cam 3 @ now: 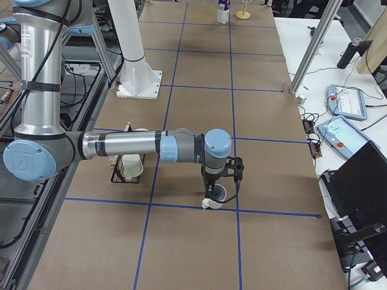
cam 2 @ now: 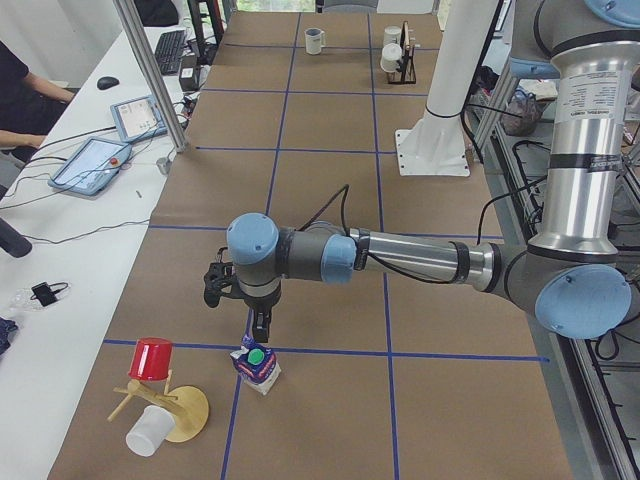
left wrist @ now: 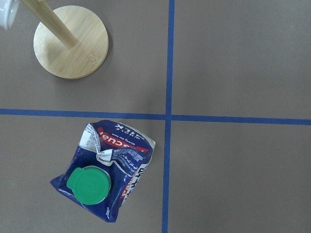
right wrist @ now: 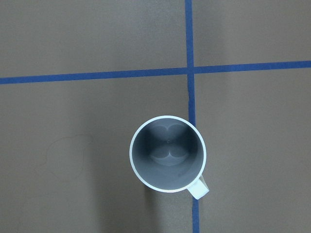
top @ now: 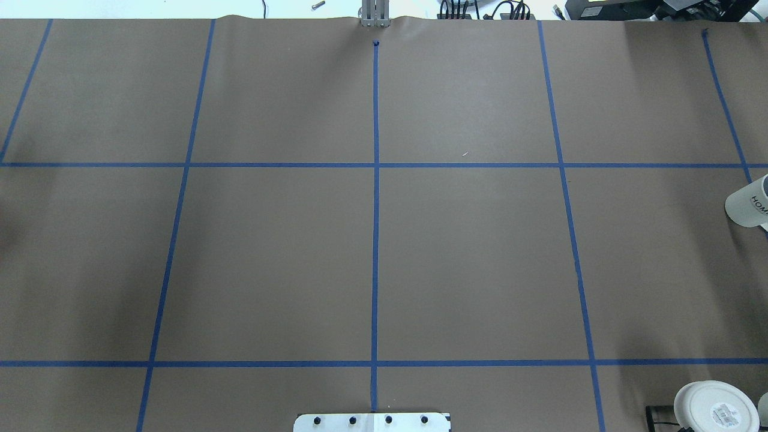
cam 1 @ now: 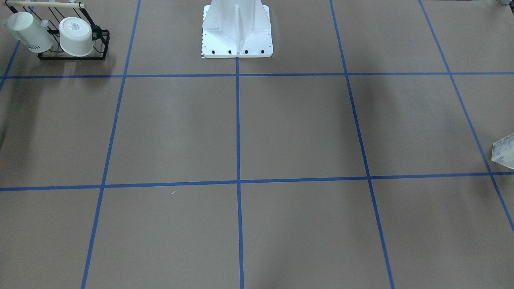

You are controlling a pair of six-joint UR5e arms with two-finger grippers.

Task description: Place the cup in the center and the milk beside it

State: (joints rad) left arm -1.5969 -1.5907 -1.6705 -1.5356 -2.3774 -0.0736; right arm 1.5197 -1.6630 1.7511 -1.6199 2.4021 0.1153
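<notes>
I'm looking at the wide brown paper-covered tabletop [top: 270, 258], marked into squares by blue tape.

The left silver-and-blue arm [cam 2: 420, 258] reaches out low over the end of the tabletop on the robot's left. Its gripper [cam 2: 259, 335] hangs just above the milk, but only the side view shows it, so I can't tell how its jaws stand. The right arm [cam 3: 127, 145] stretches over the opposite end with its gripper [cam 3: 221, 186] directly over the cup. Same story there, I can't tell whether it's apart or together.

The white pedestal base [cam 1: 237, 36] sits at the robot's edge on the centre tape line. A black wire rack [cam 1: 74, 56] at the right end holds a white cup with black lettering [cam 1: 28, 32] and a wider white cup with a label on its base [cam 1: 76, 37].

Near the milk stands a wooden mug tree [cam 2: 185, 415] carrying a red cup [cam 2: 152, 358] and a white cup [cam 2: 148, 432].

The dark blue and white gable-top milk carton [left wrist: 109, 177], with a green cap and a crumpled top, stands just beside a tape crossing.

The small white mug with a grey inside [right wrist: 167, 154] stands upright, well apart from the carton. It is just beside a tape line, and its handle overlaps the tape.
</notes>
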